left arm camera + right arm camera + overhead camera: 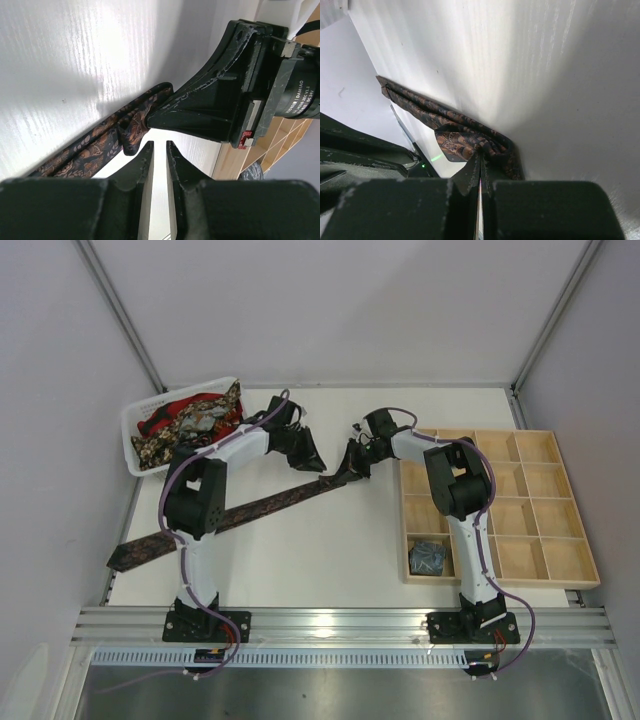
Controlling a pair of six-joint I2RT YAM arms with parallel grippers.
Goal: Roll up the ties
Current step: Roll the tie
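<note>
A: Tie (240, 512), dark brown-maroon, patterned. Lies diagonally across white worktop (330, 560), from left edge up to centre. Handling?
B: Looks soft, light, limp; probably slippery. Likely to unwind unless kept pinched. Best taken at folded narrow end, clamped now in right tool (480, 167).
A: Left tool (160, 155)?
B: Slightly parted, grasping nothing, just beside that fold.
A: Surface, room?
B: Flat, smooth; plenty of space alongside. Basket (128, 440) of loose ties (190, 420) far left, well apart; wooden tray (565, 560) on right, one grey-blue coil (428, 556) in a near compartment.
</note>
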